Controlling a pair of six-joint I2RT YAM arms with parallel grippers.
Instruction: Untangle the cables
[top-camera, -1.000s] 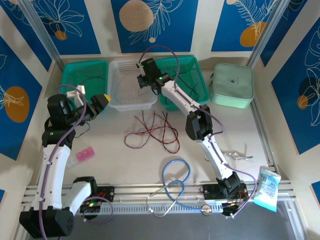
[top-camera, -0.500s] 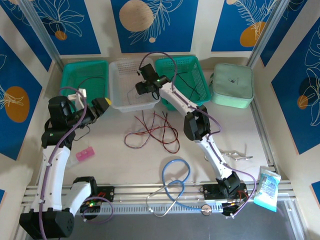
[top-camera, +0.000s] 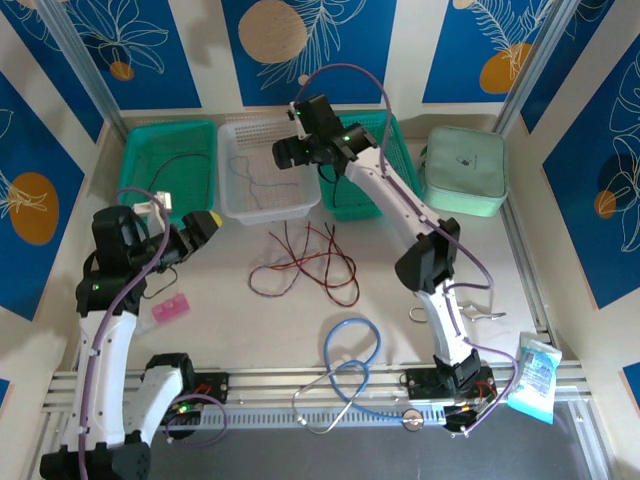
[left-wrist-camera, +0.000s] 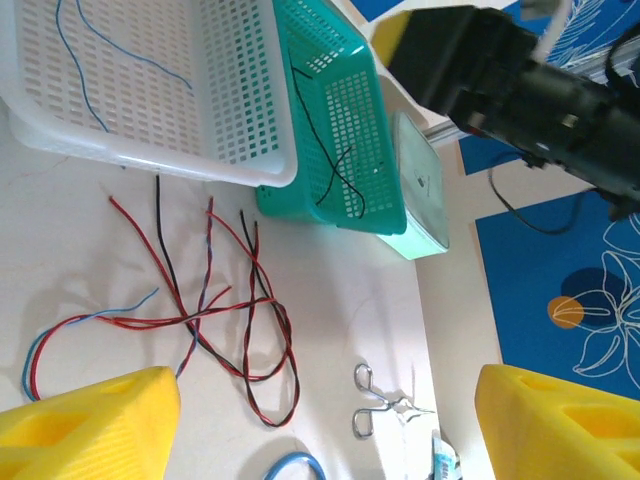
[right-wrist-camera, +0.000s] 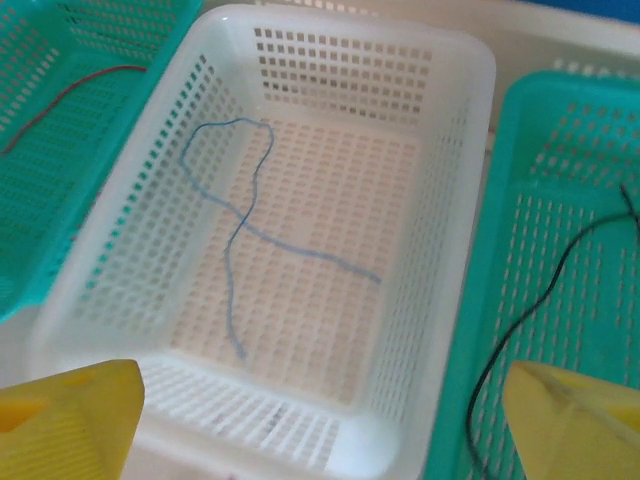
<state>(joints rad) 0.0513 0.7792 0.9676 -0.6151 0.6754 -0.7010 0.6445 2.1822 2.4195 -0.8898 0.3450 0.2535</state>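
Currently right claw (top-camera: 288, 152) spread wide, empty, above white basket (right-wrist-camera: 440, 60); bluish cable (right-wrist-camera: 240, 225) lying beneath. Also left claw (top-camera: 197, 224) wide, empty; red-black cables (top-camera: 310, 262) on surface (top-camera: 220, 290) ahead.

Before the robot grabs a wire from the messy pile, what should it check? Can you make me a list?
1. Right gripper open and holding nothing: ok.
2. Blue-grey wire lying fully inside the white basket, clear of the fingers: ok.
3. Left gripper open and holding nothing: ok.
4. Red and black wires on the table separated: not ok, they cross each other in several places.
5. Black wire lying alone in the green basket: ok.
6. Which wire in the pile lies on top and would lift free: cannot tell.
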